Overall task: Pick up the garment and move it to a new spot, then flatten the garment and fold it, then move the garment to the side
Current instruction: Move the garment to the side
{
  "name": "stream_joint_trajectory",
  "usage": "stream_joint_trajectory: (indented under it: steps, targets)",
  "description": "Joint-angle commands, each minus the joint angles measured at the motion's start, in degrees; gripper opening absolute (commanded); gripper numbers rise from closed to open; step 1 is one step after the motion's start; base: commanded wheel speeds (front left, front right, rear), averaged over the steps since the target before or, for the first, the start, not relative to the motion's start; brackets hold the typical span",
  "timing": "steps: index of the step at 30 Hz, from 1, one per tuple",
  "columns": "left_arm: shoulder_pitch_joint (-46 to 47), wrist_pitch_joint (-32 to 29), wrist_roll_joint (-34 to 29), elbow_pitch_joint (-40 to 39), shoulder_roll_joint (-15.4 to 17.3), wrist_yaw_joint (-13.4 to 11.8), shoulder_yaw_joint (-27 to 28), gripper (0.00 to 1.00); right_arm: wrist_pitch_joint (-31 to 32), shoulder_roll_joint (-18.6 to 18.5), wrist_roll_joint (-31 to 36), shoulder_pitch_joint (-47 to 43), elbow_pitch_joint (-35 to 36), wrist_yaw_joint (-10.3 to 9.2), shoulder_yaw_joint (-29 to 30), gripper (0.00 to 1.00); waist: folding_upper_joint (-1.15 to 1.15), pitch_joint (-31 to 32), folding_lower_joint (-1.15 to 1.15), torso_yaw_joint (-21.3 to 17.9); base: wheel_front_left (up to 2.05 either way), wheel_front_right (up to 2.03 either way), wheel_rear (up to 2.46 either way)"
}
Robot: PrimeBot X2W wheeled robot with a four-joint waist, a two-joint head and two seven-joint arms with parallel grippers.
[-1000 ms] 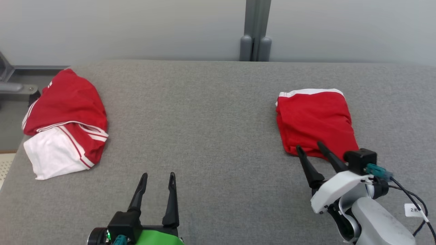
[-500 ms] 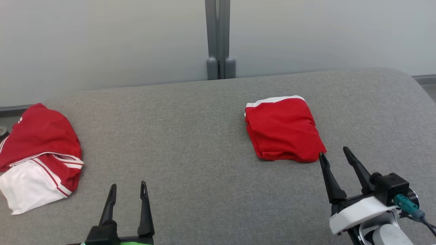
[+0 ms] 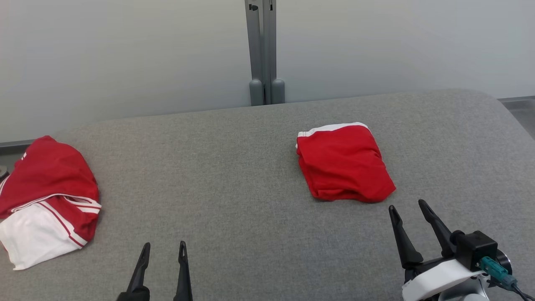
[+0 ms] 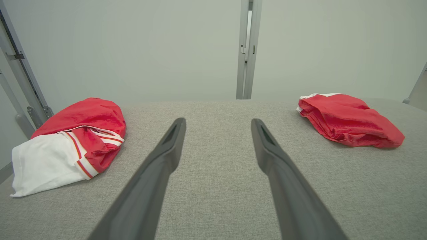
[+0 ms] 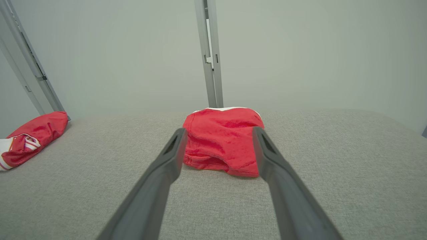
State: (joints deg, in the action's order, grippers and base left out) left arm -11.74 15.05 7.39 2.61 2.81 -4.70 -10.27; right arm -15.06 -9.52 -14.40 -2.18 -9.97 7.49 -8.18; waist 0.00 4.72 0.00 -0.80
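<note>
A folded red garment point(image 3: 342, 163) with a white band at its far edge lies flat on the grey table point(image 3: 234, 167), right of the middle. My right gripper point(image 3: 406, 205) hovers just short of its near right corner, open and empty, not touching it. In the right wrist view the folded garment point(image 5: 222, 143) sits straight ahead between the open fingers of the right gripper point(image 5: 219, 129). My left gripper point(image 3: 164, 244) stands open and empty near the front edge, over bare table. The left wrist view has the left gripper point(image 4: 218, 120) pointing at the table's middle.
A crumpled red and white garment point(image 3: 46, 200) lies at the table's left edge, also in the left wrist view as a red and white heap point(image 4: 70, 140). A grey post point(image 3: 262, 50) stands behind the table against a pale wall. The table's right end is rounded.
The head camera has swung right and up. My right gripper, whose fingertips were at the folded garment's near edge, has drawn back from it. Both grippers stay open.
</note>
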Motion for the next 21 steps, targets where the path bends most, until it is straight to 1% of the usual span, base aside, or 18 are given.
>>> stream_joint_trajectory:
  steps: [1, 11, 13, 18, 21]
  targets:
    - [-0.84, 0.18, -0.22, -0.04, 0.16, 0.10, 0.10, 1.00, -0.16, 0.27, 0.18, -0.72, -0.03, 0.01, 0.43, 1.00, 0.00, -0.06, 0.00, 0.07, 0.00, 0.00, 0.00]
    - [-0.62, 0.18, -0.61, 0.08, 0.16, -0.22, -0.83, 1.00, -0.16, 0.29, 0.48, -1.01, 0.09, 0.01, 1.33, 1.00, 0.00, -0.73, 0.00, 0.63, 0.00, 0.00, 0.00]
    - [-0.25, 0.17, -0.81, 0.07, 0.16, -0.10, -1.27, 1.00, -0.16, 0.85, -0.88, -0.85, -0.22, 0.01, 1.90, 1.00, 0.00, -1.21, 0.00, 1.06, 0.00, 0.00, 0.00]
    - [1.89, 0.18, -0.75, -0.66, 0.16, -0.21, -2.17, 1.00, -0.16, 1.79, -3.20, 1.86, -1.06, 0.01, 3.79, 1.00, 0.00, -4.55, 0.00, 2.61, 0.00, 0.00, 0.00]
    - [4.04, 0.18, -0.74, -1.27, 0.16, 0.10, -2.97, 1.00, -0.16, 1.83, -5.64, 6.11, -2.32, 0.01, 4.80, 1.00, 0.00, -8.41, 0.00, 3.75, 0.00, 0.00, 0.00]
